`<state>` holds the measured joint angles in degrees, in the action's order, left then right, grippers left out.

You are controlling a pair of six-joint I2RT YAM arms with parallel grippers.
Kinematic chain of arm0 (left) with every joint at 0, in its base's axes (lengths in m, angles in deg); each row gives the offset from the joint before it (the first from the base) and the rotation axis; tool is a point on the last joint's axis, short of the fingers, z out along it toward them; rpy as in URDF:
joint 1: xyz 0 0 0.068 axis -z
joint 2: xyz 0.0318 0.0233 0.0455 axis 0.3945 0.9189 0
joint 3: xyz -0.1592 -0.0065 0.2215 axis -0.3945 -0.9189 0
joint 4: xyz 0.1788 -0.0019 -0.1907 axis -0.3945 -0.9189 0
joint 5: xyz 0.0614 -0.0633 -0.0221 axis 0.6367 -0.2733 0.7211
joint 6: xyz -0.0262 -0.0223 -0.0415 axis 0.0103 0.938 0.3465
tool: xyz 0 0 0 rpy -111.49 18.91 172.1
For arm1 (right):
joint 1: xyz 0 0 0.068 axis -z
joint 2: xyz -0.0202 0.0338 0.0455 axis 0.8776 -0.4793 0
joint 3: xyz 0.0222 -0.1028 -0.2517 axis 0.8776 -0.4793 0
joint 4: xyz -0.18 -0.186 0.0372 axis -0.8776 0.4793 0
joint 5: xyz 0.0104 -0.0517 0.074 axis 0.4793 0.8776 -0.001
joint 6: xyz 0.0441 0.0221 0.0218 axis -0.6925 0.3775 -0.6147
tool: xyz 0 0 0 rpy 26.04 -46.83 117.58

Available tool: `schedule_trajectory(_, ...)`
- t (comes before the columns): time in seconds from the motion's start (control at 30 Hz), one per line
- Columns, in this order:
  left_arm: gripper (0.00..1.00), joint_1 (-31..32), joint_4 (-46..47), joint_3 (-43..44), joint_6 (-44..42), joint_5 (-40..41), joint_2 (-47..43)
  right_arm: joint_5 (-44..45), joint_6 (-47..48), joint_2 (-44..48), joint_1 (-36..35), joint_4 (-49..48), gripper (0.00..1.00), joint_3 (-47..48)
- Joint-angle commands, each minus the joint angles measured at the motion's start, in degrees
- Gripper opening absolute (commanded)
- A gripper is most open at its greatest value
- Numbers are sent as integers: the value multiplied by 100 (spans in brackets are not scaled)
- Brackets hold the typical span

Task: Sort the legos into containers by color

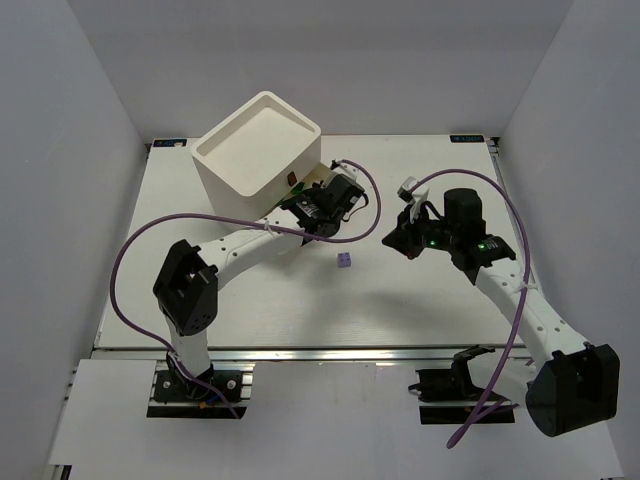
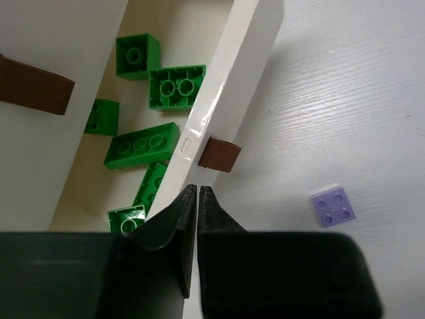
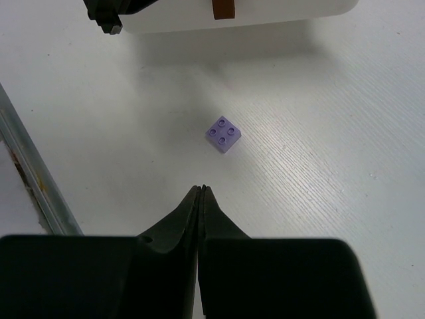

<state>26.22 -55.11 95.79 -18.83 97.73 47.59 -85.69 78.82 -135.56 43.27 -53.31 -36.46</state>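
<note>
The white cabinet (image 1: 258,150) stands at the back left. In the left wrist view its lowest drawer (image 2: 226,73) is pulled open and holds several green legos (image 2: 176,86). The drawer's red-brown handle (image 2: 219,154) sits just beyond my left gripper (image 2: 198,189), which is shut and empty over the drawer's front wall. The handle of the drawer above (image 2: 30,86) shows at the upper left. One pale purple lego (image 1: 345,261) lies alone on the table; it also shows in the left wrist view (image 2: 334,207) and the right wrist view (image 3: 223,134). My right gripper (image 3: 202,189) is shut and empty, hovering short of it.
In the top view my left gripper (image 1: 310,205) is by the cabinet's front and my right gripper (image 1: 395,238) is right of the purple lego. A metal rail (image 3: 26,179) runs along the left of the right wrist view. The cabinet's edge and a handle (image 3: 222,8) show at its top.
</note>
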Motion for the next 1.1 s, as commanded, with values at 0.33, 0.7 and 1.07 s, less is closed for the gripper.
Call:
schedule_trajectory(0.33,17,-120,162,-459,-417,208,-91,-162,-33,-78,139,-158,0,-76)
schedule_trajectory(0.7,34,-173,583,-476,-830,840,173,-250,-50,-140,209,-132,0,-85)
schedule_trajectory(1.07,45,-463,751,-327,-1331,1034,560,-285,-50,-158,279,-123,0,-76)
